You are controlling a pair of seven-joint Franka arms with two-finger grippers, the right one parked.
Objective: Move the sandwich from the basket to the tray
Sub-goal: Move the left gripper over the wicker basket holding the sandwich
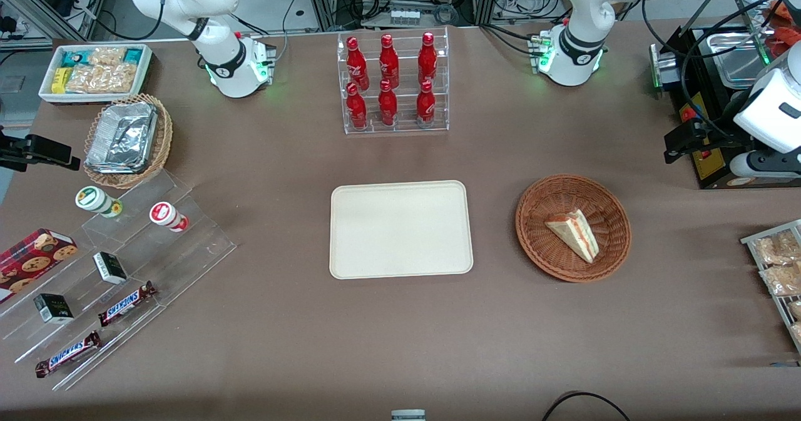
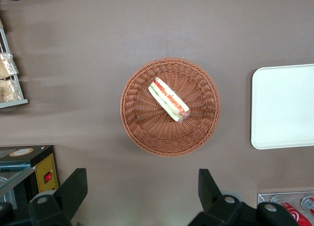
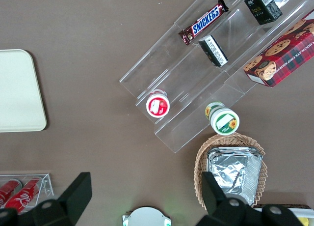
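Sandwich (image 1: pixel 574 234) lies in the round brown basket (image 1: pixel 538 199), right of centre in the front view, untouched. The cream tray (image 1: pixel 400 229) sits near it at frame centre, bare. The gripper (image 2: pixel 140 189) hangs high above the tabletop (image 1: pixel 400 333), its fingers (image 2: pixel 73 186) spread wide and holding nothing. The task looks barely begun: the reach comes first. The next move calls for a straight descent over the wedge, then a lift clear of the woven rim. Open brown surface surrounds basket and tray, leaving plenty of room.
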